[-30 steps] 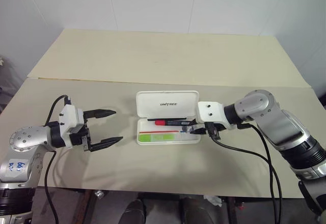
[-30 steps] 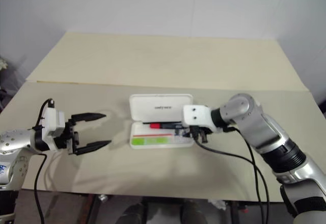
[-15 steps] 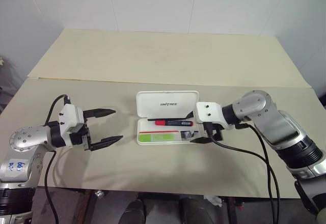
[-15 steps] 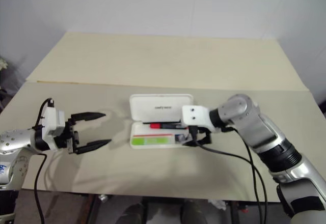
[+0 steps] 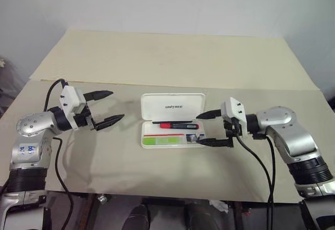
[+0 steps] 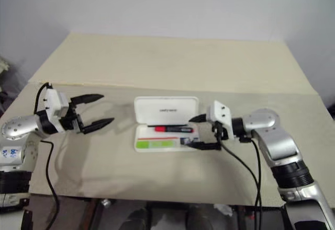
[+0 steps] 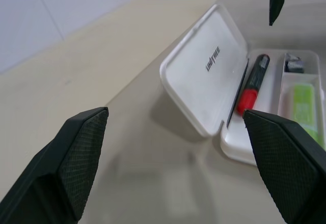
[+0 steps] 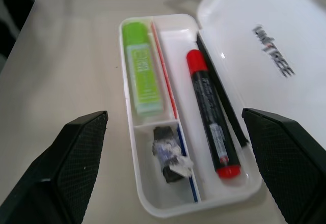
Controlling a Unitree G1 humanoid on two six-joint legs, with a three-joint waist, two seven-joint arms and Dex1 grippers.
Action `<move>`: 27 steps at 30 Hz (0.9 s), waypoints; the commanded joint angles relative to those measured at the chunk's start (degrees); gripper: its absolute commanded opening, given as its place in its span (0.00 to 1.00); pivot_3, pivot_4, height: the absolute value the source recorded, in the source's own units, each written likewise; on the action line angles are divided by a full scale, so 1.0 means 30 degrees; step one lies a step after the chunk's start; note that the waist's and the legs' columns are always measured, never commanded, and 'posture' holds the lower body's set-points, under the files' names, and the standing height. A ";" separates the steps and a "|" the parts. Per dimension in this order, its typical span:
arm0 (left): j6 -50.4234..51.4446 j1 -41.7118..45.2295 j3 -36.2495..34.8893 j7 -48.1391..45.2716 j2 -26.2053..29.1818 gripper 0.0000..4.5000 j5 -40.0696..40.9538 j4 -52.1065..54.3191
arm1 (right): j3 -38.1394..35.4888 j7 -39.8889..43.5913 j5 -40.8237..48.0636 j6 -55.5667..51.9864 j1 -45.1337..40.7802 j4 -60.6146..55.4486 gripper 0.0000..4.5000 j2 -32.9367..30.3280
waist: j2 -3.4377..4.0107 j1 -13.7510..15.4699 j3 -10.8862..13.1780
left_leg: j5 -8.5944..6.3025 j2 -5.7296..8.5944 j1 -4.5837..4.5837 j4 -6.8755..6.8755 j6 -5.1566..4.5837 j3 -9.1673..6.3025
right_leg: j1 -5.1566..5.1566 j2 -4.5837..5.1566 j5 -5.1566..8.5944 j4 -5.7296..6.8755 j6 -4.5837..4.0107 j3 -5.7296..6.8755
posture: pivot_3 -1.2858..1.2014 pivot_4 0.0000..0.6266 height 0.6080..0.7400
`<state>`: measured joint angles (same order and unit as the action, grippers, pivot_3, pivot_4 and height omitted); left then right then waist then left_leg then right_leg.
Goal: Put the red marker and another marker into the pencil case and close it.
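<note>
Pencil case [image 5: 172, 127]: sits open mid-table, between the two arms; its lid stands up at the far side, with small dark lettering I can't read from the head views.
Red marker [image 8: 210, 108]: lies in the long compartment next to the hinge, black barrel, red at both ends as the right wrist view shows it. A thin dark strip lies along the hinge beside it; I can't tell what that is.
Another marker [image 8: 143, 76]: the light-green highlighter rests in the near compartment of the tray, beside a red stripe, apart from the red marker.
Small lump [image 8: 170, 158]: a dark and whitish crumpled thing in the small end compartment, too blurred to name.
Left gripper [image 5: 103, 107]: off to the left of the case, well apart from it, fingers spread wide, nothing between them, aimed toward the case.
Right gripper [image 5: 211, 128]: just at the right end of the case, fingers wide apart and empty; one fingertip hangs over the tray's right end, and whether it touches the rim I can't make out.
Table [image 5: 172, 62]: pale beige, with a seam running across behind the case; its near edge is partly covered by the arms' black cables.
</note>
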<state>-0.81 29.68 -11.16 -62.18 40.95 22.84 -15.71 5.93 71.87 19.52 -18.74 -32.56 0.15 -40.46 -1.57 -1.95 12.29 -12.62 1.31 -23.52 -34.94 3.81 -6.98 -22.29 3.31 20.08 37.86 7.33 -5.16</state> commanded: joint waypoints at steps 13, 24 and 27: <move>-0.5250 0.7328 0.0984 -0.0550 -0.0918 0.05 -0.3090 -1.2626 | -0.2499 -0.1100 0.1820 0.0092 0.1529 -0.0282 1.00 0.0264 | -0.0007 0.0113 -0.0003 | 0.0005 -0.0010 -0.0037 -0.0020 0.0010 -0.0019 | -0.0026 -0.0026 -0.0001 0.0014 0.0003 0.0017 | 0.52 0.24 1.00; -0.5574 1.1169 0.1682 0.1008 -0.2377 0.01 -0.5532 -1.8491 | -0.3006 -0.1342 0.1713 0.0999 0.1659 0.0787 1.00 0.0284 | -0.0009 0.0090 -0.0002 | 0.0010 0.0004 -0.0041 -0.0053 0.0009 -0.0026 | -0.0026 -0.0033 -0.0013 0.0053 0.0025 0.0017 | 0.52 0.24 1.00; -0.5541 1.1827 0.1616 0.0862 -0.2982 0.01 -0.5747 -1.9015 | -0.3323 -0.0822 0.2015 0.1077 0.2061 0.1095 1.00 -0.0008 | -0.0009 0.0081 -0.0001 | 0.0009 0.0005 -0.0054 -0.0050 0.0008 -0.0021 | -0.0032 -0.0031 -0.0013 0.0037 0.0028 0.0013 | 0.52 0.24 1.00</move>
<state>-17.09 63.43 -5.78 -59.54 31.94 6.00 -72.60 -1.18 68.42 24.09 -16.41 -26.77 3.41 -39.17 -1.60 -1.71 12.28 -12.59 1.33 -23.70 -35.09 3.83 -7.04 -22.39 3.22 20.04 37.97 7.42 -5.11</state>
